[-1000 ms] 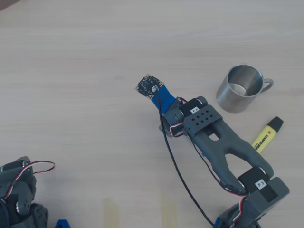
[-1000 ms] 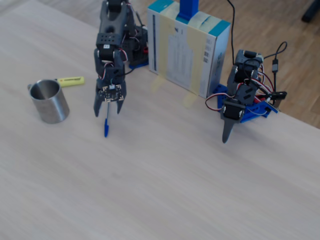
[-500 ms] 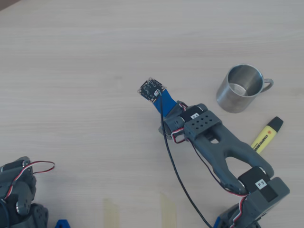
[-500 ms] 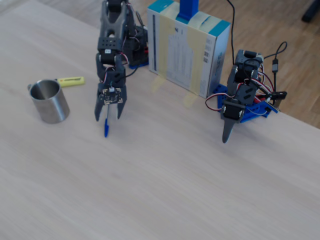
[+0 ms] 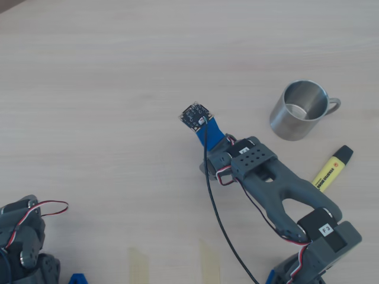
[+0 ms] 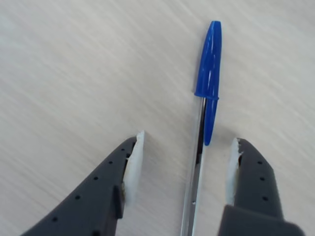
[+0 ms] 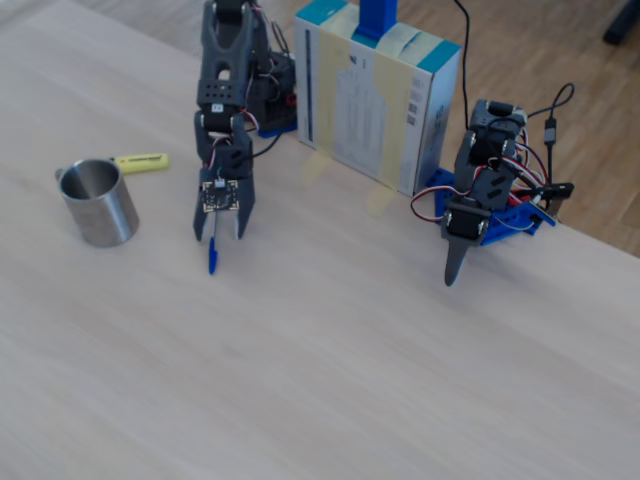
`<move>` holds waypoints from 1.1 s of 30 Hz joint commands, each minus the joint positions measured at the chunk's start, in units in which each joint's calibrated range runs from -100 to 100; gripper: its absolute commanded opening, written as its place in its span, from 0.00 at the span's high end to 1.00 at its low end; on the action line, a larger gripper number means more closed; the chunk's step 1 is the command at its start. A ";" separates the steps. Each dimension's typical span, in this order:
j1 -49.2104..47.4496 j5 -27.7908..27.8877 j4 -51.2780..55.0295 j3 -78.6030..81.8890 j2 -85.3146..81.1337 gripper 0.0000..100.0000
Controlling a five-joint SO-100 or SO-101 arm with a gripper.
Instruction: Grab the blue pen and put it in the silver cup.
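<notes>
The blue pen [image 6: 208, 73] lies flat on the light wood table, its blue cap pointing away from me in the wrist view. My gripper [image 6: 184, 169] is open, with one finger on each side of the pen's clear barrel and neither touching it. In the fixed view the gripper [image 7: 220, 232] points down at the table and the pen's cap [image 7: 212, 260] sticks out below it. The silver cup [image 7: 98, 203] stands upright and empty to the left there; it is at the upper right in the overhead view [image 5: 299, 109]. In the overhead view the arm hides the pen.
A yellow highlighter [image 5: 331, 168] with a black cap lies near the cup, beside my arm [image 5: 254, 163]. A second arm [image 7: 480, 200] stands at the right of the fixed view, next to a taped cardboard box [image 7: 375, 95].
</notes>
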 commanded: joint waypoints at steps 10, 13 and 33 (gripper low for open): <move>-0.05 -0.25 -0.19 3.29 -0.49 0.73; -0.05 -0.25 0.24 3.29 -0.49 0.73; -0.31 -3.99 -0.19 4.92 -0.82 0.92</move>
